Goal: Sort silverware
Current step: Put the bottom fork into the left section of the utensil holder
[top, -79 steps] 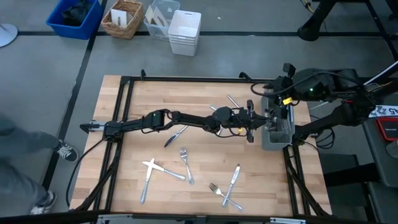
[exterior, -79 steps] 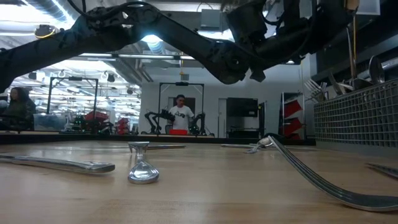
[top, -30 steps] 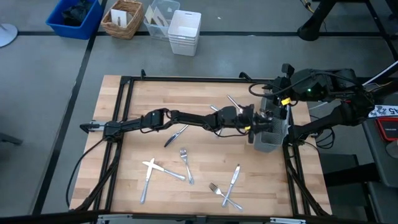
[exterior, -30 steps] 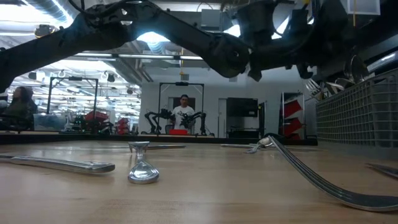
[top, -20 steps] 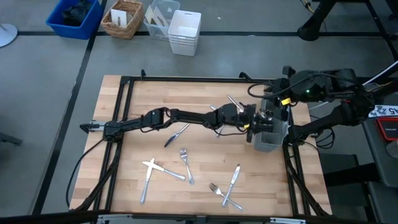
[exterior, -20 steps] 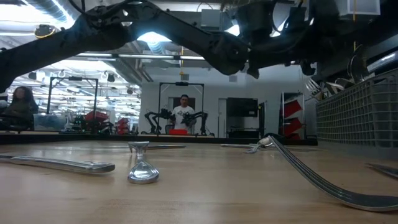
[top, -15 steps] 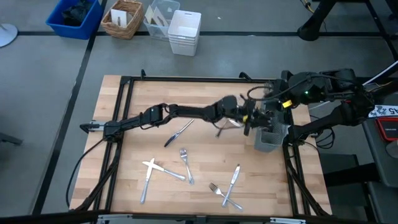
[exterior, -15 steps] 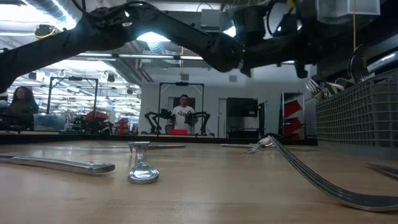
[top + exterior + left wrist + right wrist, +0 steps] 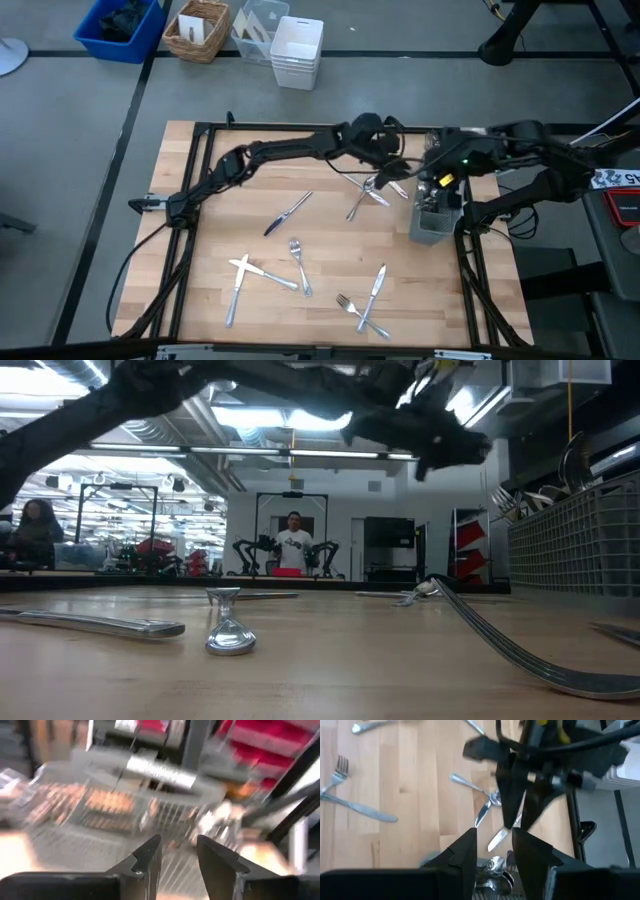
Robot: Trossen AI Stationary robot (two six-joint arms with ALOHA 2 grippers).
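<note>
Loose silverware lies flat on the wooden table: a knife (image 9: pixel 285 212), a fork (image 9: pixel 299 263), a crossed pair (image 9: pixel 247 274), another knife (image 9: pixel 375 285), a fork (image 9: pixel 354 311), and a small cluster (image 9: pixel 370 192) by the caddy. The grey plastic mesh caddy (image 9: pixel 433 224) stands at the table's right, with spoon bowls (image 9: pixel 492 867) showing inside. My left gripper (image 9: pixel 400 168) hangs open in the air left of the caddy's far end, nothing between its fingers (image 9: pixel 150 855). My right gripper (image 9: pixel 433 183) is open above the caddy, pointing steeply down, also with nothing in it (image 9: pixel 492 837).
Black frame rails (image 9: pixel 300 128) run along the table's edges. Bins and a basket (image 9: pixel 297 50) stand on the floor beyond the far edge. A fork handle (image 9: pixel 520 655) rises near the low camera. A person (image 9: pixel 292 550) stands far off in the room behind.
My left gripper has drawn back from the caddy's left side, rising and swinging toward the table's far edge, its wrist tipping up toward level. The cluster of silverware beneath it now shows. My right gripper has sunk a little over the caddy and tipped further down.
</note>
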